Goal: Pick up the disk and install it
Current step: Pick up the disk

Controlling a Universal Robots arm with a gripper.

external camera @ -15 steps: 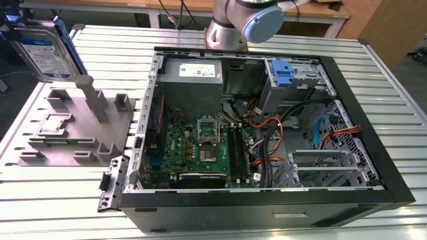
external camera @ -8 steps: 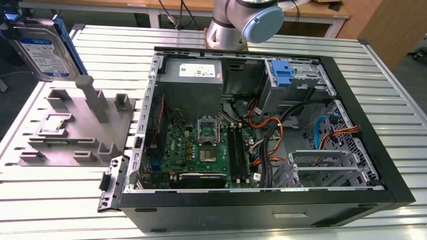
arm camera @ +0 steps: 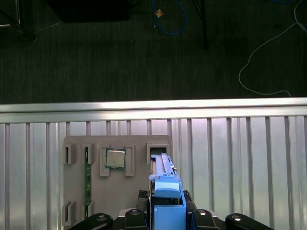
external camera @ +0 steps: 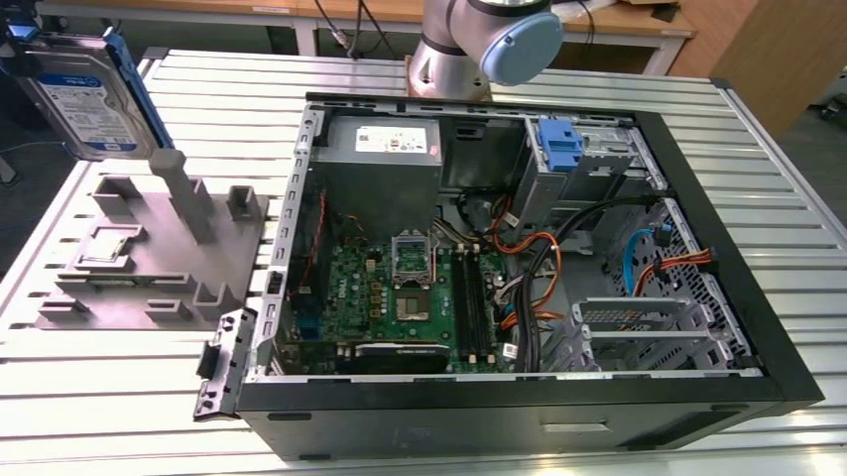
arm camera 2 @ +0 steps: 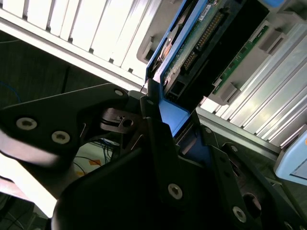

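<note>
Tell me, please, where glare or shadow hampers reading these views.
Exterior view: the disk is evenly lit, the computer case interior shaded. Second wrist view: the table glares white, the gripper holding the disk is almost black. First wrist view: the table's edge gleams, the floor is dim.

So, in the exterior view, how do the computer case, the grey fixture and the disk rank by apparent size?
Largest: computer case; then grey fixture; smallest: disk, raised, perhaps nearer the camera.
</note>
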